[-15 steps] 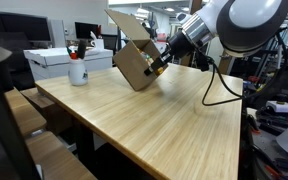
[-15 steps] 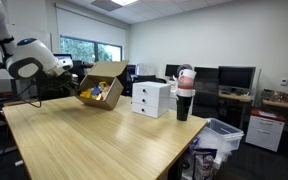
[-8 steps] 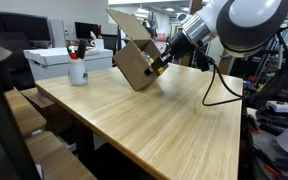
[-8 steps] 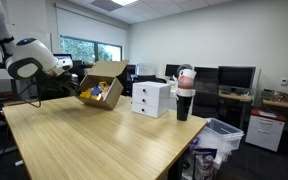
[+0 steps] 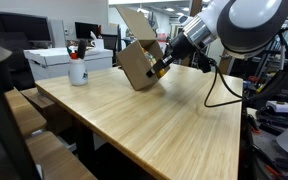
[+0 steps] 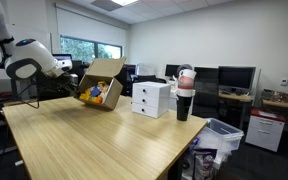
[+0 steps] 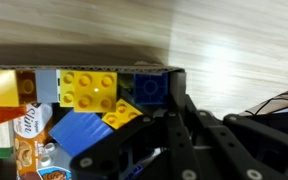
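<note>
A brown cardboard box (image 5: pixel 136 62) with open flaps is held tilted above the wooden table (image 5: pixel 174 125); it also shows in an exterior view (image 6: pixel 102 82). My gripper (image 5: pixel 162 64) is shut on the box's wall. In the wrist view my gripper (image 7: pixel 169 125) clamps the cardboard edge. Inside the box lie yellow bricks (image 7: pixel 89 90), a blue brick (image 7: pixel 149 90) and a snack packet (image 7: pixel 29 135). Coloured things show through the box's opening in an exterior view (image 6: pixel 94 93).
A white box (image 5: pixel 59 60) and a white cup with pens (image 5: pixel 77 68) stand at the table's far end. In an exterior view a white drawer unit (image 6: pixel 151 98) and a dark cup stack (image 6: pixel 184 95) stand on the table. Chairs and desks surround it.
The box has tipped a little further and sunk slightly in my gripper. Nothing else has moved.
</note>
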`<state>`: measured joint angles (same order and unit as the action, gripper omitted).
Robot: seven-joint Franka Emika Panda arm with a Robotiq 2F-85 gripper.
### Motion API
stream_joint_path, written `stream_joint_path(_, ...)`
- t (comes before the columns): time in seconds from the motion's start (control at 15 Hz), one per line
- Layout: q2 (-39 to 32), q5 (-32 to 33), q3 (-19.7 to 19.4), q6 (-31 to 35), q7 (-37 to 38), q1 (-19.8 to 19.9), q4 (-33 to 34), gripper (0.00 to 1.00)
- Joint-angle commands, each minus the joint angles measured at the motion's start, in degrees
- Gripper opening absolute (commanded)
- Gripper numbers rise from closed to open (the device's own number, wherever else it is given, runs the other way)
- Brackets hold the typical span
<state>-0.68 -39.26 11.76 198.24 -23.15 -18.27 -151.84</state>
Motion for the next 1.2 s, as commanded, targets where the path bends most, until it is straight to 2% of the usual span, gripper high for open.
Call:
stream_joint_path(0.0,-0.9,-3.7,-0.7,0.0,-5.0,0.0,-2.5,0.03)
stream_joint_path(0.53,-3.2,-7.5,-1.0,-0.3,-8.4,-1.3,-3.8,0.04)
stream_joint_path(0.6,-3.7,-7.8,-1.0,-0.2,-8.6,-1.5,-3.8,0.08)
stream_joint_path(0.67,-3.8,-8.0,-1.0,-0.1,-8.9,-1.6,-3.7,0.35)
stream_joint_path(0.73,-3.9,-8.3,-1.1,-0.2,-9.0,-1.9,-3.7,0.36)
stream_joint_path(0.8,-5.8,-7.6,-0.3,1.5,-7.5,-2.1,-4.1,0.43)
stream_joint_path(0.87,-5.9,-9.0,-1.7,0.3,-9.7,-3.3,-3.9,0.54)
stream_joint_path(1.07,-6.5,-8.9,-2.4,0.3,-9.4,-4.4,-3.3,0.77)
stream_joint_path(1.13,-7.1,-8.6,-2.5,0.3,-8.8,-5.1,-3.0,0.94)
